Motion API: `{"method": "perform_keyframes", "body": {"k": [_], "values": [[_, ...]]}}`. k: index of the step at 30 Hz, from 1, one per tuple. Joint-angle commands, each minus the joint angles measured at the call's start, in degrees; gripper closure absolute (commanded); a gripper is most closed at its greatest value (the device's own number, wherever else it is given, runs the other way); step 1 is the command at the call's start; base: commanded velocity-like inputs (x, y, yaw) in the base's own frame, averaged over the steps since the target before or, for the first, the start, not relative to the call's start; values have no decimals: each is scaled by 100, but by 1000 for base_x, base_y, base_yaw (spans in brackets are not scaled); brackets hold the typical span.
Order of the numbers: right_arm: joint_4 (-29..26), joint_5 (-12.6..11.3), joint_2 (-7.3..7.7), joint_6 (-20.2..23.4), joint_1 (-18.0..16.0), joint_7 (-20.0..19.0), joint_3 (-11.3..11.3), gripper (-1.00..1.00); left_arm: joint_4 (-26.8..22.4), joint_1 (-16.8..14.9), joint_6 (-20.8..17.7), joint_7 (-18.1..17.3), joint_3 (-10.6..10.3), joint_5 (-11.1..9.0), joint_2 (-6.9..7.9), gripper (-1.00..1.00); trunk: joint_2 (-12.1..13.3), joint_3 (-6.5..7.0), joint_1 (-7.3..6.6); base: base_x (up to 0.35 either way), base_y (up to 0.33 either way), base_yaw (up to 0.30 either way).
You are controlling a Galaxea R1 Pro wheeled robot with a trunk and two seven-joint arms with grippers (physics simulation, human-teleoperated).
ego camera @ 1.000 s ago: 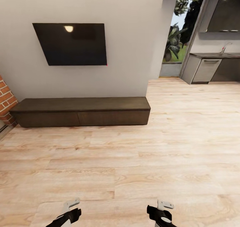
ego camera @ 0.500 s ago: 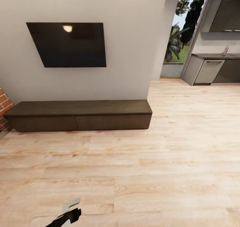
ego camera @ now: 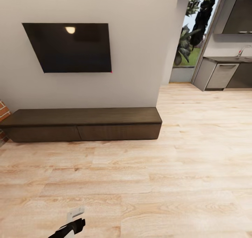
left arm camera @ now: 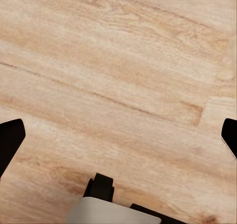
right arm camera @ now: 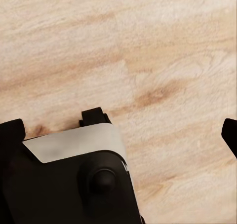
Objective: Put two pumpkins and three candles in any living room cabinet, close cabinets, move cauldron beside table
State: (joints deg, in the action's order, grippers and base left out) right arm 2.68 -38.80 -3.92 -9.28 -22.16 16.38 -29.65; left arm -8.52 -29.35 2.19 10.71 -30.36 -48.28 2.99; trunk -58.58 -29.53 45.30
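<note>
Your left gripper (left arm camera: pixel 118 135) has its jaws spread wide: in the left wrist view the two black fingertips (left arm camera: pixel 10 140) sit at opposite edges with nothing between them but the pale, grained wooden plank floor (left arm camera: pixel 123 76). Your right gripper (right arm camera: pixel 123 130) is likewise spread wide and empty, its dark fingertips far apart over the same planks, and part of the robot's own black-and-white body (right arm camera: pixel 74 174) lies below it.

In the head view your left gripper (ego camera: pixel 71 224) hangs low near the bottom edge, above bare floor (ego camera: pixel 157 182). Well ahead of it, across an open stretch of planks, stands the long, low, dark brown wooden cabinet (ego camera: pixel 82 124) against the grey wall (ego camera: pixel 140 56); both wide drawer fronts sit flush and closed, and its top is bare. A flat black television screen (ego camera: pixel 70 47) hangs on the wall above it. A sliver of red brick (ego camera: pixel 2 114) shows at the cabinet's left end. To the right, past the wall's corner, a doorway with green foliage (ego camera: pixel 190 31) opens beside grey kitchen units (ego camera: pixel 224 73).
</note>
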Motion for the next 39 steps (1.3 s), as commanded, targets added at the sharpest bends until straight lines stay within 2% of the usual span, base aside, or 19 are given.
{"method": "perform_keyframes", "body": {"k": [1,39], "values": [[22,-48,-5,-35,-8,-3,-45,-100,-10,-1,10,28,-49,-50,1,-100,-3,-5,3,287,93,0],[22,-49,5,-31,-8,-3,-49,-100,-12,-1,10,28,-49,-45,2,-100,-3,-5,3,302,18,0]]}}
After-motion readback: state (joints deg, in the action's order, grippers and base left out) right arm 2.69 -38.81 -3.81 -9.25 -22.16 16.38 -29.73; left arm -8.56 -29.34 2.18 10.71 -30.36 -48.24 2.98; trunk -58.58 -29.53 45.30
